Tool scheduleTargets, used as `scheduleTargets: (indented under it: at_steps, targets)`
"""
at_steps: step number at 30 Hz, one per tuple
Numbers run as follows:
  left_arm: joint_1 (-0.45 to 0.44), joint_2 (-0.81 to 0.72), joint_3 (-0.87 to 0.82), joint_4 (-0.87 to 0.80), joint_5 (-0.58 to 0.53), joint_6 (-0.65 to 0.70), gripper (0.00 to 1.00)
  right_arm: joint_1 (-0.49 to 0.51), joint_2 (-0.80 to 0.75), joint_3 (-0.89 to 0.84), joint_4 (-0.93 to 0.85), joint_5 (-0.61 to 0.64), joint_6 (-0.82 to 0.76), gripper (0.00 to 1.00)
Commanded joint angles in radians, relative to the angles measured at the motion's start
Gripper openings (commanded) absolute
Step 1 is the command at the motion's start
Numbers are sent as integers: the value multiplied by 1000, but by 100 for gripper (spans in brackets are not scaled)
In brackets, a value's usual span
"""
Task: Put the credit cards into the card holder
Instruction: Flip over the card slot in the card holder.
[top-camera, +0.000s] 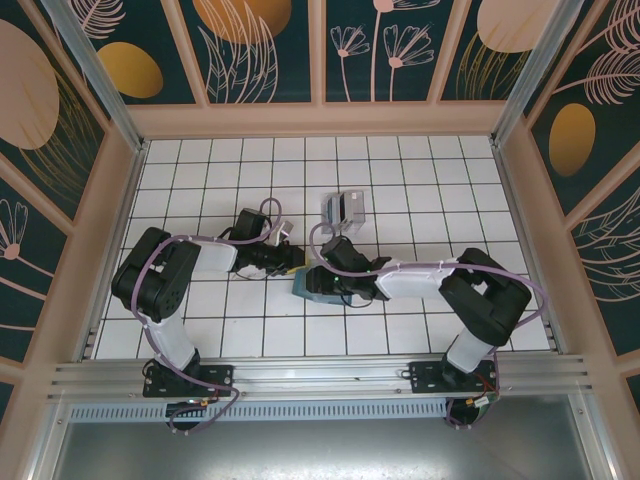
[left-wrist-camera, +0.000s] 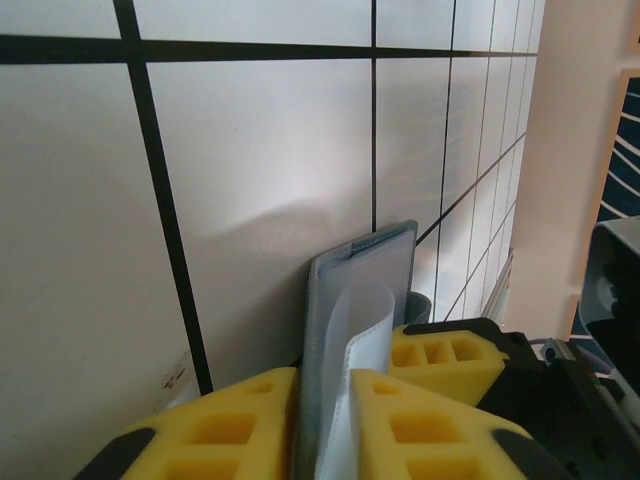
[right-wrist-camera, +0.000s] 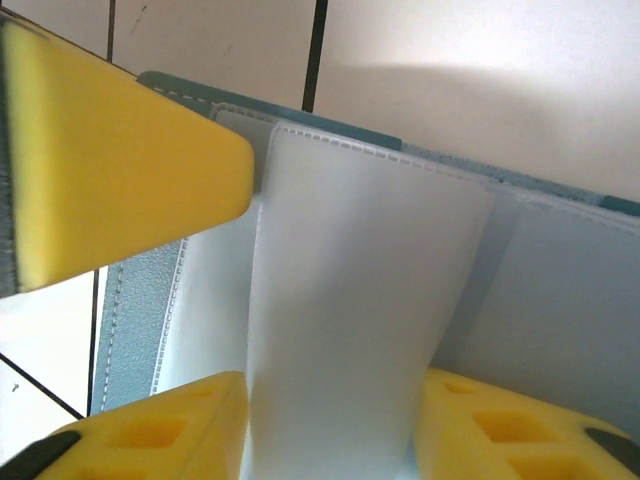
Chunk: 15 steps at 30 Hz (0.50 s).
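The teal card holder (top-camera: 308, 288) lies open on the tiled floor between my two grippers. My left gripper (top-camera: 288, 258) is slightly open around it: in the left wrist view the yellow pads (left-wrist-camera: 235, 420) stand either side of its grey-blue cover (left-wrist-camera: 318, 330) and a curling clear sleeve (left-wrist-camera: 365, 320). Coming from the right, my right gripper (top-camera: 325, 283) has its jaws closed against both edges of a bowed clear sleeve (right-wrist-camera: 350, 300) of the card holder (right-wrist-camera: 140, 300). The grey striped credit cards (top-camera: 343, 208) lie in a small cluster about two tiles behind the card holder, untouched.
A yellow finger of the other arm shows in each wrist view, at the upper left (right-wrist-camera: 110, 160) and behind the sleeve (left-wrist-camera: 445, 352). Wooden walls (top-camera: 110, 230) ring the white tiled floor (top-camera: 430, 180). A metal rail (top-camera: 320, 375) runs along the near edge.
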Motion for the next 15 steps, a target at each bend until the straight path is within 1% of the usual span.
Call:
scheduleTargets:
  at_steps: [1,2,5,9,13,15]
  targets:
    - [-6,-15,-1,19,20,-1,35,4,-34,-39,19,4,3,42]
    - [-6,-17,0,19,21,-1,36,2,-40,-47,29,2,3,40]
    - [-6,-15,3,21,21,-3,38,-1,-52,-72,64,-6,5,36]
    - [-8,-1,-6,40,9,-15,39,-7,-78,-119,142,-26,11,32]
    - [-8,9,-21,40,-11,-14,32,-15,-107,-172,229,-41,26,29]
    - [-8,8,-20,24,-26,-3,24,-22,-126,-199,261,-42,35,29]
